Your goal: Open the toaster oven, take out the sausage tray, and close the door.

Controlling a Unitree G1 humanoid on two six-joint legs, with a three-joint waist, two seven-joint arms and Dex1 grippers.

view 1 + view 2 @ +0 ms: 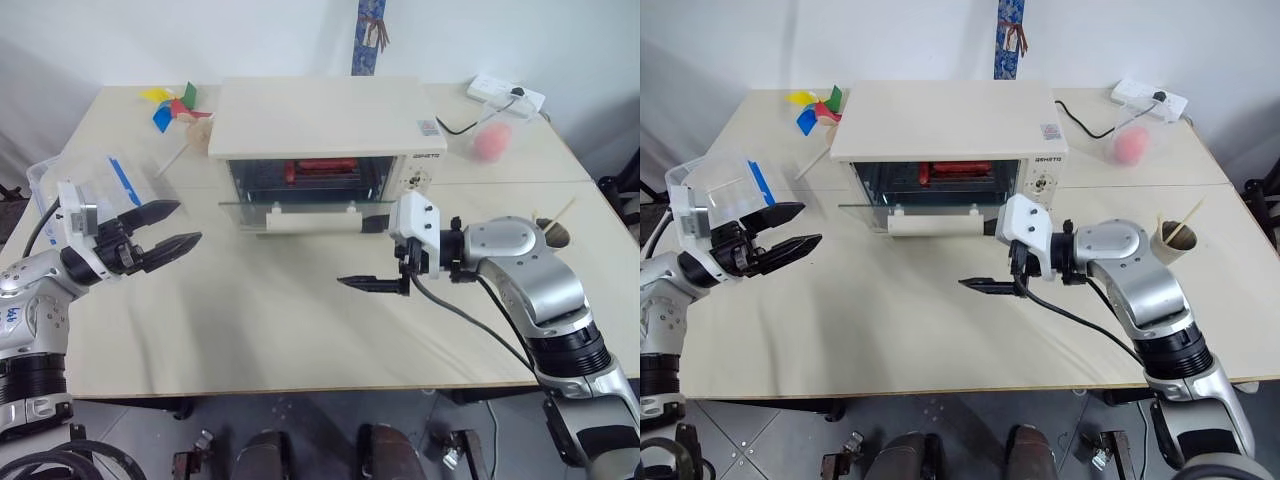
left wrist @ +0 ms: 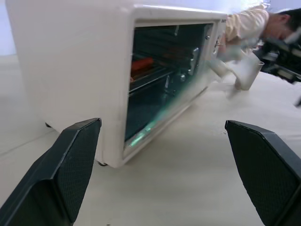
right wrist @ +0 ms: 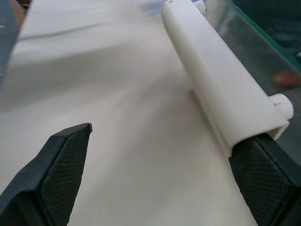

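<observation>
Your oven (image 1: 320,125) sits at the back centre of the tabletop (image 1: 250,320), with its door (image 1: 300,207) partly open toward you so the glass is still tilted up and the cream handle (image 1: 313,223) forms its front edge. Inside, on the rack, you can see the red sausages on the tray (image 1: 322,168), still in the cavity behind the open door.

Your left end effector (image 1: 172,228) hangs over the tabletop to the left of the oven, well apart from it, fingers spread wide and holding nothing. Its wrist camera looks along the oven's left side wall and into the open front, where the sausages show as a red streak on the rack.

Your right end effector (image 1: 372,284) is just in front of the door's right end, pointing left across the tabletop, open, with one finger hooked into the end of the door handle. In its wrist view one fingertip is tucked into the handle's hollow end.

Left of the oven lie a clear box with blue clips (image 1: 95,182) and a coloured pinwheel (image 1: 178,108). To the right stand a clear container with something pink inside (image 1: 490,140), a power strip (image 1: 507,93) and a cup of sticks (image 1: 1172,240).
</observation>
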